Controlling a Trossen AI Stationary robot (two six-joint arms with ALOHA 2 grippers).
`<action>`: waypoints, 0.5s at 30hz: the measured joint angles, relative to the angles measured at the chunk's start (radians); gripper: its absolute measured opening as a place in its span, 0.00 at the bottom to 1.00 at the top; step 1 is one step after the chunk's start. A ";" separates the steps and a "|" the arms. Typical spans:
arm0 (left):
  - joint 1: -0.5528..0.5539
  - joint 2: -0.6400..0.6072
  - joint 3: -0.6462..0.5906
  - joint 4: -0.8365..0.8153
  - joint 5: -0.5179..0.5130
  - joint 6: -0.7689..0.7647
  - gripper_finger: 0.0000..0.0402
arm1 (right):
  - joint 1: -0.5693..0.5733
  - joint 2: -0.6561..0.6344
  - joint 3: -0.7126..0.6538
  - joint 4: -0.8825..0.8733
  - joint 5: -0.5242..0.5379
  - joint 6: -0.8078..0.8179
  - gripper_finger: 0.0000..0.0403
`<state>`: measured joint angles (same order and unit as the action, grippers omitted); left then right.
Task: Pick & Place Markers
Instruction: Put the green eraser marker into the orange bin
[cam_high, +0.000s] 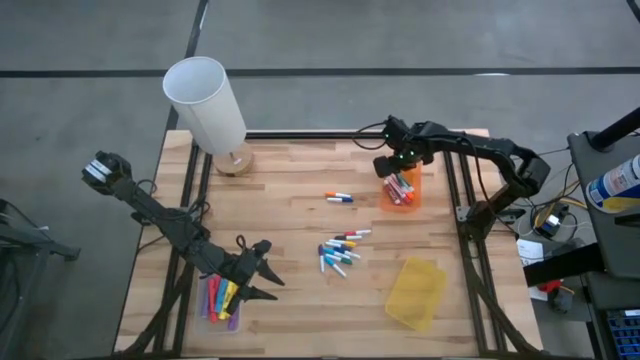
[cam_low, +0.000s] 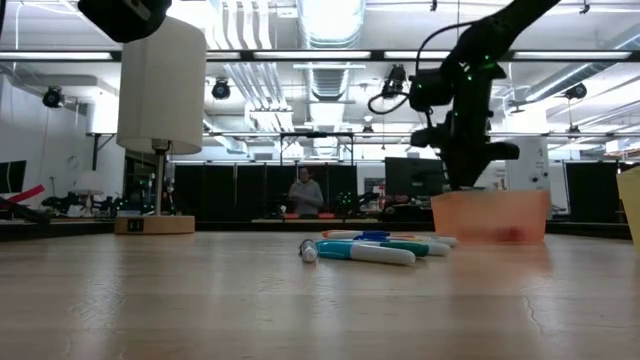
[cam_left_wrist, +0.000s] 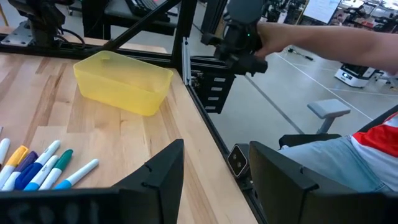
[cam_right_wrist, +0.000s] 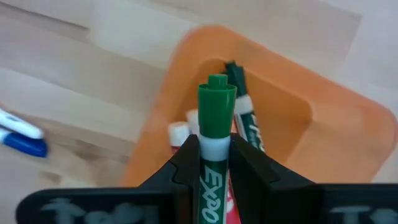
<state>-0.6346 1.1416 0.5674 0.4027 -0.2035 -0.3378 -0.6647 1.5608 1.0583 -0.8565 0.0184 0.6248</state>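
My right gripper (cam_high: 396, 166) is shut on a green-capped white marker (cam_right_wrist: 216, 118) at the orange bin (cam_high: 403, 190), which holds several markers (cam_right_wrist: 244, 118). In the low view the gripper (cam_low: 468, 160) hangs over the bin (cam_low: 490, 216). A loose pile of markers (cam_high: 340, 250) lies flat at the table's middle, with two more (cam_high: 339, 197) farther back. My left gripper (cam_high: 264, 270) is open and empty at the near left, beside a clear bin with markers (cam_high: 222, 298). My right gripper pinches the marker's white barrel just behind the green cap (cam_right_wrist: 215, 149) between its two fingers. The fingers point down from above, and the marker lies along them with its cap end sticking out past the fingertips. The marker is partly inside the orange bin's opening.
A yellow bin (cam_high: 417, 292) sits at the near right. A lamp with a white shade (cam_high: 205, 103) stands on a wooden base at the far left. A person's arm and legs (cam_left_wrist: 348, 43) show beyond the table's near edge.
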 joint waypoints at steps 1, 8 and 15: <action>0.000 0.000 0.000 0.000 0.000 0.000 0.43 | -0.002 0.000 -0.010 0.001 0.000 -0.001 0.14; 0.000 0.000 0.000 0.000 0.000 0.001 0.43 | -0.007 0.001 -0.059 0.036 0.006 -0.034 0.19; 0.000 0.000 0.000 0.000 0.000 0.001 0.43 | -0.007 0.001 -0.050 0.057 0.008 -0.049 0.25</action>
<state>-0.6346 1.1416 0.5674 0.4030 -0.2039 -0.3370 -0.6712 1.5616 1.0088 -0.7996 0.0261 0.5758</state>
